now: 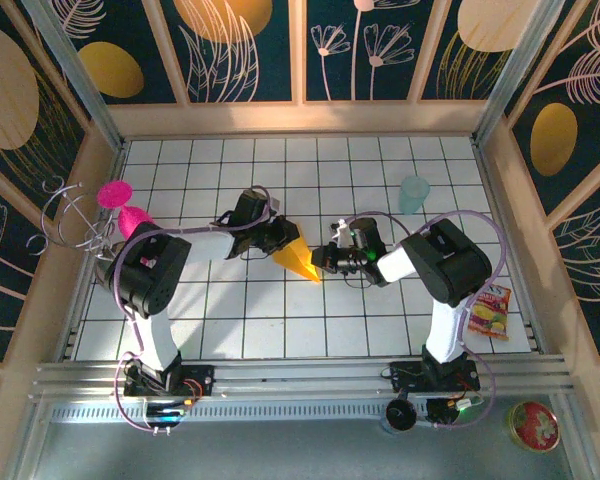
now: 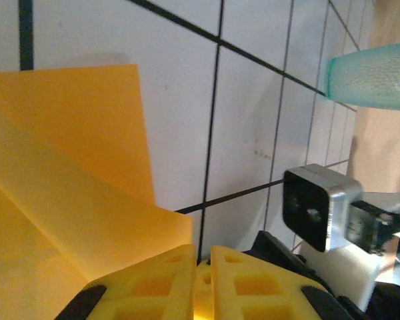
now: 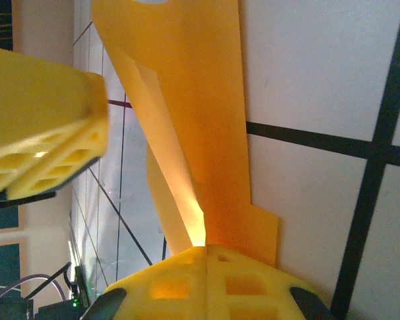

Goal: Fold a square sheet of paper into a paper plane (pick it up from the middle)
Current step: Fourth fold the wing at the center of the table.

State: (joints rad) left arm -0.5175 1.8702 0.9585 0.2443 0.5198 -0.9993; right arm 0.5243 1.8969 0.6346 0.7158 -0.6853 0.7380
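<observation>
**Ana:** Top view is showing the paper sitting in the middle of the table, right between the two arms. It is looking like a pointy cone, with the point aiming at the near side.

**Ben:** Yes. The left gripper is touching it at the wide end. The right gripper is holding its side, nearer the point.

**Ana:** Are the fingers squeezing it?

**Ben:** In the right wrist view, the right fingers are pressing together on the paper, and a long flap is rising up from between them. In the left wrist view, the left fingers are sitting together too. A paper corner is running down into the slit between them, so I am thinking they are pinching it.

**Ana:** What are they trying to do?

**Ben:** I am guessing they are working on a fold and getting that long flap to lie flat along the middle line.

**Ana:** How should they be doing it well?

**Ben:** Both should be gripping firmly and moving slowly, together. If they are pulling away from each other, the thin paper could be tearing. If one is twisting, the crease could be going crooked. The edges should be lining up before anything is pressing down.

**Ana:** Is anything getting in the way?

**Ben:** No. The cup is standing well apart, far off on the right.
</observation>
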